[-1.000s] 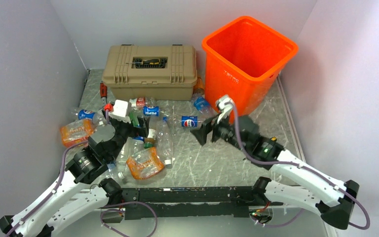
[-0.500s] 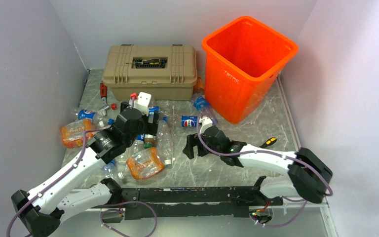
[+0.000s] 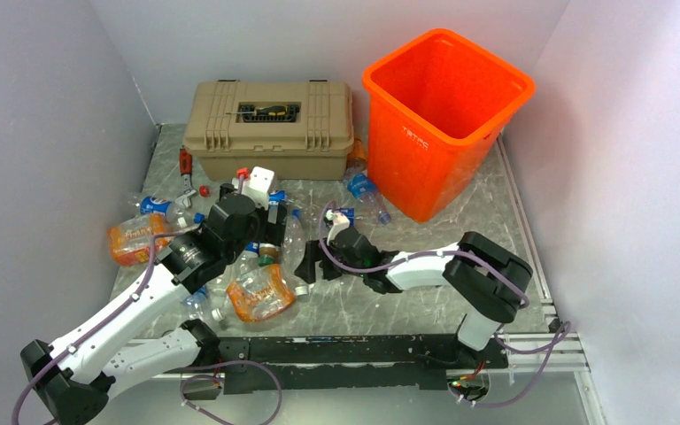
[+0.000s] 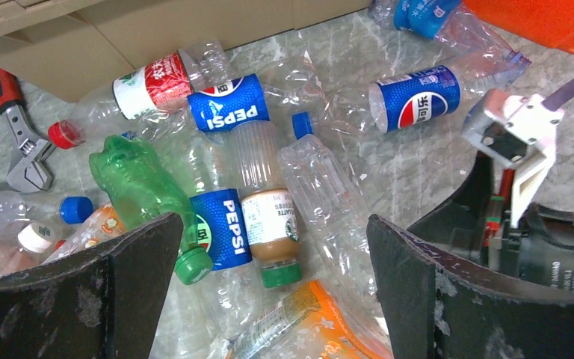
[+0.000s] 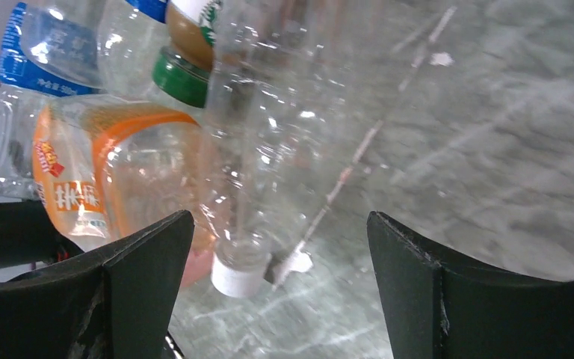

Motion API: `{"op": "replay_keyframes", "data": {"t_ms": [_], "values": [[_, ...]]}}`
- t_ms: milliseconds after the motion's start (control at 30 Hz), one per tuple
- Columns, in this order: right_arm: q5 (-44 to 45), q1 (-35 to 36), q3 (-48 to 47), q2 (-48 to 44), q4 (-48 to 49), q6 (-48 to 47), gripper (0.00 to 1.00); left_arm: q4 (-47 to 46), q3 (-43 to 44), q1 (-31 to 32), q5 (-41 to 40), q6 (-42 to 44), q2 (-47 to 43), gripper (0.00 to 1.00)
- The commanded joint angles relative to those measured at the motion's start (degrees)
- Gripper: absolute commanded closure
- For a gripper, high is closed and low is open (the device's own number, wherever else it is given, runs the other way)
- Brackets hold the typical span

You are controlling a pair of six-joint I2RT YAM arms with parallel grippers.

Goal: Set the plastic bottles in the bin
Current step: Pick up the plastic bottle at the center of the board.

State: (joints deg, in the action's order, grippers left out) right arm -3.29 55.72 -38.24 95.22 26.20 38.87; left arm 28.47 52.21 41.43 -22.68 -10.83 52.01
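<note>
Several crushed plastic bottles lie in a pile left of the table's middle. Among them are an orange-wrapped one (image 3: 261, 292), a blue Pepsi one (image 4: 228, 112), a green one (image 4: 146, 187) and a brown latte bottle (image 4: 269, 224). The orange bin (image 3: 443, 115) stands upright at the back right. My left gripper (image 4: 269, 292) is open and empty above the pile. My right gripper (image 5: 276, 292) is open and low over the table. A clear bottle (image 5: 269, 149) points its white cap (image 5: 238, 273) between its jaws, untouched. The orange-wrapped bottle (image 5: 105, 172) lies just left of it.
A tan latched toolbox (image 3: 270, 128) with a screwdriver (image 3: 266, 112) on its lid stands at the back, left of the bin. A red-handled wrench (image 4: 22, 142) lies by the toolbox. More bottles (image 3: 363, 190) lie by the bin's foot. Grey walls close in on both sides.
My right arm has swung left from beside the bin and dropped low to the clear bottle at the pile's edge. My left arm reached out over the pile, then held still.
</note>
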Motion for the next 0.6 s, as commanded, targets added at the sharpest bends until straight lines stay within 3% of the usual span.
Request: {"op": "replay_keyframes", "data": {"t_ms": [0, 567], "values": [[3.0, 2.3, -4.3, 2.6, 2.9, 0.6, 0.1, -0.7, 2.0, -0.1, 1.4, -0.7, 0.0, 0.01], [18.3, 6.9, -13.3, 10.6, -13.3, -2.7, 0.28, -0.4, 2.5, -0.1, 3.2, -0.7, -1.1, 0.02]]}}
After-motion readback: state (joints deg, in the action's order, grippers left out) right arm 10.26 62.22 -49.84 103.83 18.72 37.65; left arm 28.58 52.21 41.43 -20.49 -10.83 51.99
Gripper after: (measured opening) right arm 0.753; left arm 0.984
